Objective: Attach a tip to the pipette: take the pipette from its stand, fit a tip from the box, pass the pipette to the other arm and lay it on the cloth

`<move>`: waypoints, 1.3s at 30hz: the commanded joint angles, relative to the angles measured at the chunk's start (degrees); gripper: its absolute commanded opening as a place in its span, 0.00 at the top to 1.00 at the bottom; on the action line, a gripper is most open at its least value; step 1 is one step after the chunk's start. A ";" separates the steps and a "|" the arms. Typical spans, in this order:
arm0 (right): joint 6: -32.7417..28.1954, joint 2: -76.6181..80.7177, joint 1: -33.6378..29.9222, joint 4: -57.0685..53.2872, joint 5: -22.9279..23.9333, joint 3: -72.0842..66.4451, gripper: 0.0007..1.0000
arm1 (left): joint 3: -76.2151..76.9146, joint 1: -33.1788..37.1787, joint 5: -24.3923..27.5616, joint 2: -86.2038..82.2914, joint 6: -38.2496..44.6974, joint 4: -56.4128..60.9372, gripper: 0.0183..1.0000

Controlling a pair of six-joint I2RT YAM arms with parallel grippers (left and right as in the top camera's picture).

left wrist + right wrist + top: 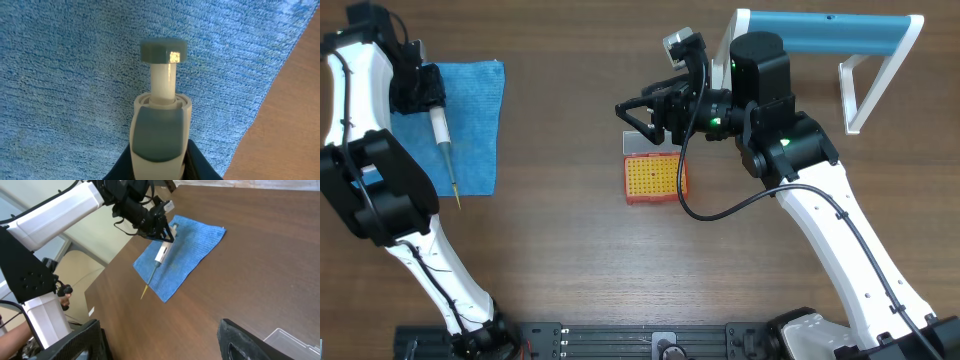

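left tool [424,92] clamping pipette [441,130] over cloth [478,105], right tool [632,122] spread

The light comes evenly from overhead and is bright, so the wooden table [570,260] carries only faint, soft shadows beside the arms. A small white glint sits on the pipette [161,125] at its grey push-button. A green lamp glows on the right arm [790,140].

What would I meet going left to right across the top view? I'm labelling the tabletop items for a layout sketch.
Blue cloth → tip box → pipette stand. The pipette overlaps the cloth, so it has no place in the order.
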 commanded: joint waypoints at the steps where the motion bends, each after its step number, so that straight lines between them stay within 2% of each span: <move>1: 0.24 0.31 0.26 0.04 0.72 0.74 0.24 | 2.05 -0.04 -1.97 0.37 -0.15 0.04 0.99; 5: 0.20 0.31 0.79 0.02 0.72 0.74 0.24 | 2.05 -0.04 -3.72 1.73 -0.37 -0.17 0.99; 39: 0.22 0.31 1.79 -0.22 0.70 0.74 0.24 | 2.05 -0.26 -3.19 7.58 -11.10 3.50 0.99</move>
